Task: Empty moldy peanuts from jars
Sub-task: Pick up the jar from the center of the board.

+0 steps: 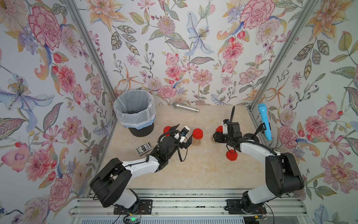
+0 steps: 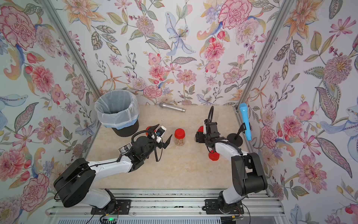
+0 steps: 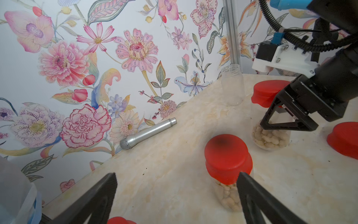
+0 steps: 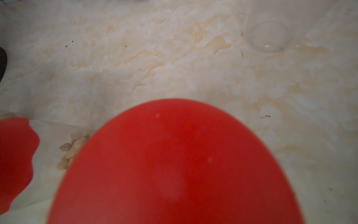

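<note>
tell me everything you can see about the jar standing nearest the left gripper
The jar is a small clear plastic cylinder with a narrower neck, closed by a round red lid. It stands upright near the middle of the marbled table, pale peanuts filling its lower part. The open left gripper sits just short of it; one finger overlaps it in the left wrist view, but whether they touch cannot be told.
</note>
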Available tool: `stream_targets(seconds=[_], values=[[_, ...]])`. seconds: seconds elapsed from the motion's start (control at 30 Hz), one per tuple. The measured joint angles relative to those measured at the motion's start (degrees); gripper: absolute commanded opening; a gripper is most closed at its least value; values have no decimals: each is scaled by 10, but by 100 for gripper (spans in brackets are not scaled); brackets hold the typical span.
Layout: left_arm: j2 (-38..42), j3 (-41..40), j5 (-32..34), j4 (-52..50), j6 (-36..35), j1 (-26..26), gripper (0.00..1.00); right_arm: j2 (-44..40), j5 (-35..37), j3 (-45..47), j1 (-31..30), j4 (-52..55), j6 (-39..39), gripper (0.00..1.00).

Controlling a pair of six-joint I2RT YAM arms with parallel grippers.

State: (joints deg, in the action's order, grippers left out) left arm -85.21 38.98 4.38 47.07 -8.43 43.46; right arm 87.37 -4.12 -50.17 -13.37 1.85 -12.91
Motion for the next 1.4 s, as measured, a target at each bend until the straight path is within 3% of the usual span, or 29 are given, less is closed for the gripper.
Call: stream_targets(seconds=[0.23, 0.57, 1.03, 1.4], values=[[0, 10, -54, -3, -18, 0, 100, -107, -35, -6, 5, 57, -12, 43], [-1, 54, -198, -28, -51, 0, 100, -207, -135, -51, -13, 113, -62, 43], [-20, 99, -252, -70, -53, 0, 100, -173, -178, -128, -126, 121, -86, 43], [-27, 100, -245, -62, -53, 0, 100, -153, -180, -135, -144, 121, -89, 43]])
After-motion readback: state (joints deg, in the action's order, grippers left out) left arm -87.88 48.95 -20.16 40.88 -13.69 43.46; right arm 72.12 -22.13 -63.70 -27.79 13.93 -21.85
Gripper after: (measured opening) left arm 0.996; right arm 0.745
